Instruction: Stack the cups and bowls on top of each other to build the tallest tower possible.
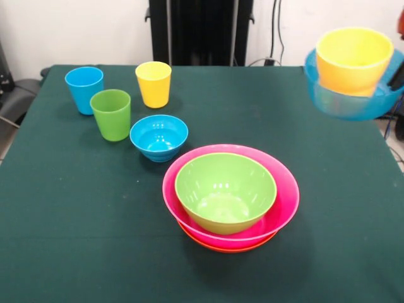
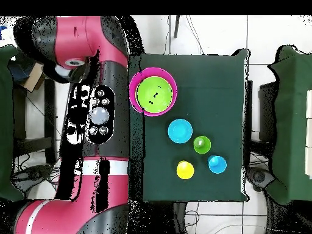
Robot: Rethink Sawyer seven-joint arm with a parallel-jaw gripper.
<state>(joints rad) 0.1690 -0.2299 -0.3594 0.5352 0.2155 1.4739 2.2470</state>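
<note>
A small blue bowl (image 1: 350, 104) with the squat yellow-orange cup (image 1: 353, 60) inside it hangs in the air past the table's right edge. My gripper (image 1: 398, 74) shows only as a dark part at the bowl's right rim, shut on it. On the cloth, the lime green bowl (image 1: 225, 189) (image 2: 155, 94) sits in the pink bowl (image 1: 287, 189) (image 2: 133, 91), which rests on the orange bowl (image 1: 221, 247). To the left stand another blue bowl (image 1: 158, 136) (image 2: 180, 131), a green cup (image 1: 111, 113) (image 2: 202, 144), a yellow cup (image 1: 153, 83) (image 2: 185, 170) and a light blue cup (image 1: 84, 88) (image 2: 217, 163), all upright and apart.
The table (image 1: 76, 227) wears a dark green cloth. In the overhead view the red and black arm (image 2: 91, 116) lies beside the table and hides the held bowl and the gripper.
</note>
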